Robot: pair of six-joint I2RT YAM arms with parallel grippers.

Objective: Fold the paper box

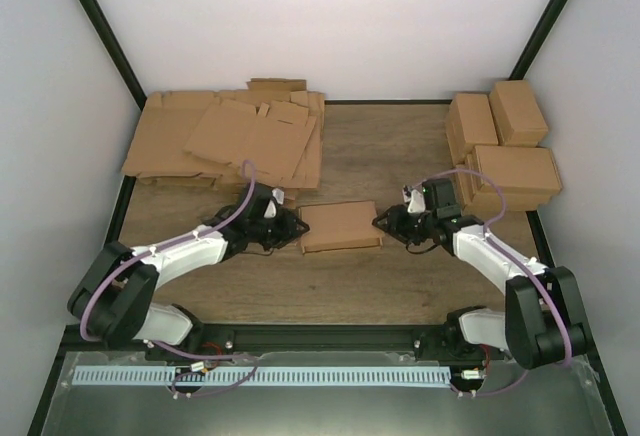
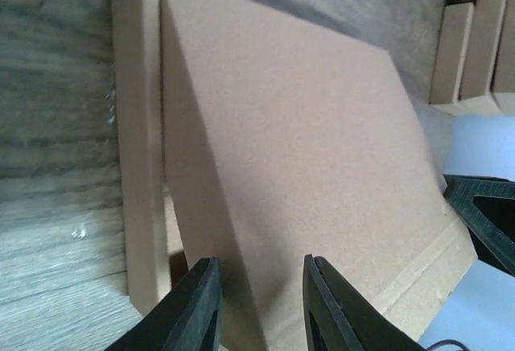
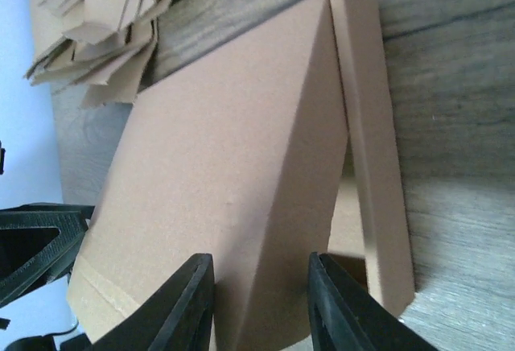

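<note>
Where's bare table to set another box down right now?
Bare table behind the paper box, between the sheet heap and the stacked boxes; also the near strip in front of it. Rear-left and rear-right corners are crowded.

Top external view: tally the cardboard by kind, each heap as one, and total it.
Plain brown part-folded cardboard mailer box: 1
Heap of flat brown cardboard sheets: 1
Pile of closed brown cardboard boxes: 1
Total: 3
</note>
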